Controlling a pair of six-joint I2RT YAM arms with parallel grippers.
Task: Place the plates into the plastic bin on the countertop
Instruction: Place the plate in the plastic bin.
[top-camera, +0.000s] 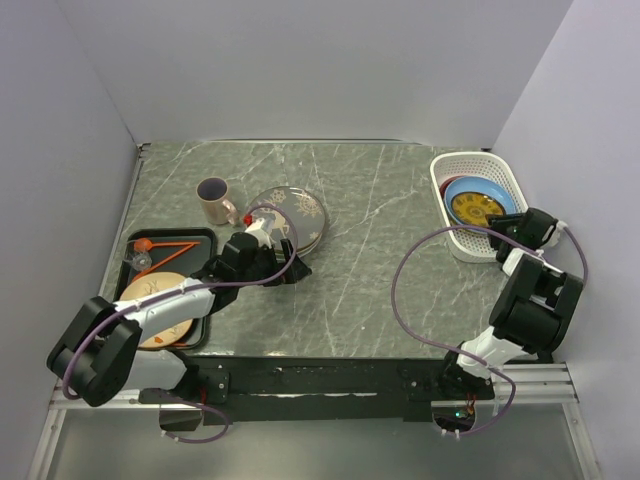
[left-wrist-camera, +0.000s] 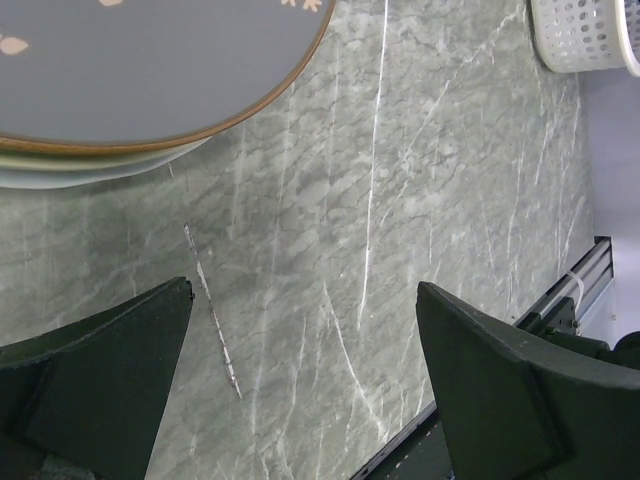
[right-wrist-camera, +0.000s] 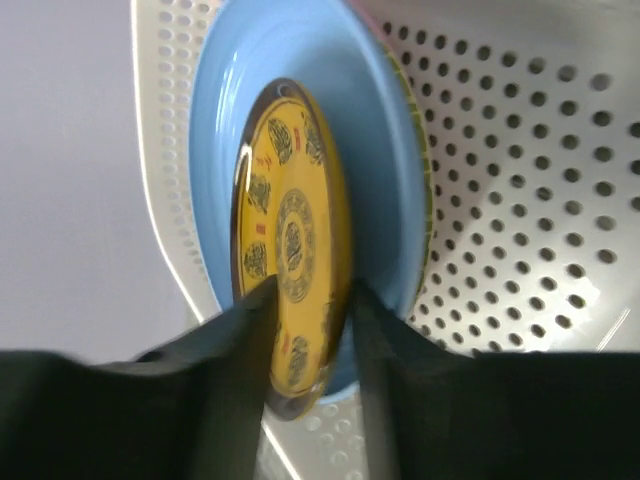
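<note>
setting the yellow-patterned plate (right-wrist-camera: 290, 220) in the plastic bin (right-wrist-camera: 520, 200), seemingly: right gripper (right-wrist-camera: 312, 300) flanks its rim, whether pinching i cannot tell. left gripper (left-wrist-camera: 300, 300) gapes wide; dark plate (left-wrist-camera: 150, 60) just ahead needs an edge grip next.

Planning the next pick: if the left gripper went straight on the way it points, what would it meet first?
Likely the bare countertop between its open jaws, since the left gripper tilts downward. The dark plate lies just beyond, to one side; depth is unclear.

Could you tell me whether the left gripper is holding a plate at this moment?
No, the left gripper stands wide open in its wrist view, with only bare countertop between its jaws.
</note>
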